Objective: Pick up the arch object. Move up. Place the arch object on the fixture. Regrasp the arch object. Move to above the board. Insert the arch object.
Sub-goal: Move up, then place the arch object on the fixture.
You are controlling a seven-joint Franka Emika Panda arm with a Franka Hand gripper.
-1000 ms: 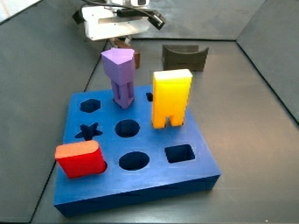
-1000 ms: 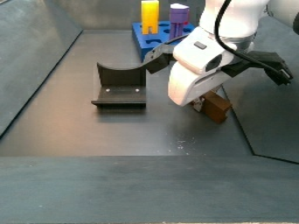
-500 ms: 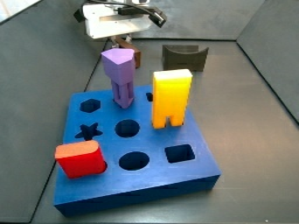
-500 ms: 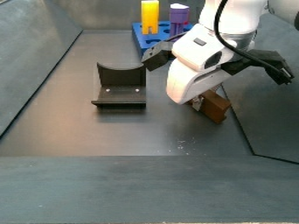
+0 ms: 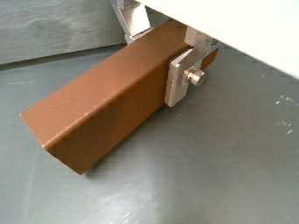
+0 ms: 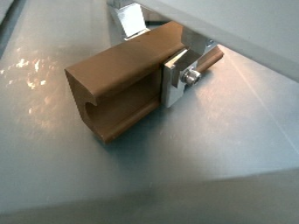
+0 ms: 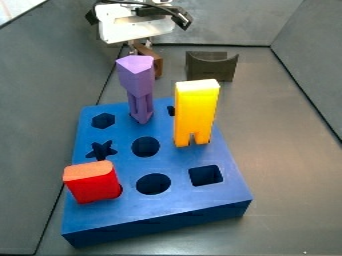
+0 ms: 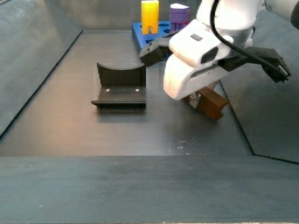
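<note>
Brown arch object [image 5: 100, 109] clamped in gripper [image 5: 158, 54] jaws, apparently off floor.

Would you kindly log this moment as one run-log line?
phase: pick | gripper: shut on arch object, low over floor | fixture: empty | board: arch not inserted

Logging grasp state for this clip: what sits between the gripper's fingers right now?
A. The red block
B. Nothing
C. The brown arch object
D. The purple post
C. In both wrist views the gripper has its silver finger plates on either side of the brown arch object, which lies near the floor; one finger presses flat on its side.
</note>
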